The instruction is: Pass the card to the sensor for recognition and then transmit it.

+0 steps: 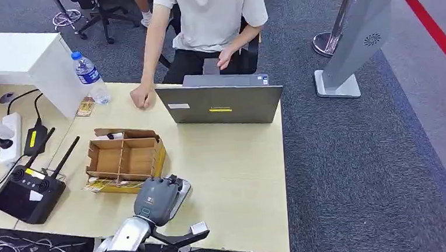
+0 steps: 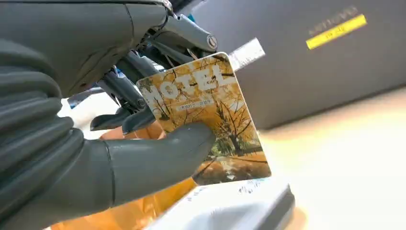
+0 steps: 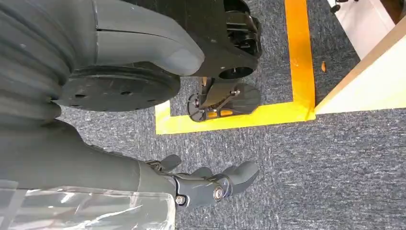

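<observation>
One card (image 2: 203, 120) (left fingers (image 2: 143, 163))

Laptop (image 1: 219, 103) stood on table (image 1: 235, 166), lid back turned this way. Person (image 1: 202, 22) seated behind laptop, fist rested on table left of it. Water bottle (image 1: 90, 75) further left. Cardboard divider box (image 1: 126, 158) left-front of laptop; black controller with antennas (image 1: 29, 193) left of box.

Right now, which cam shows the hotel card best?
Left wrist view: the card sits close up, print readable, pinched by the left robot hand between thumb and fingers. In the head view that hand's back covers it. The right wrist view looks down at carpet.
</observation>
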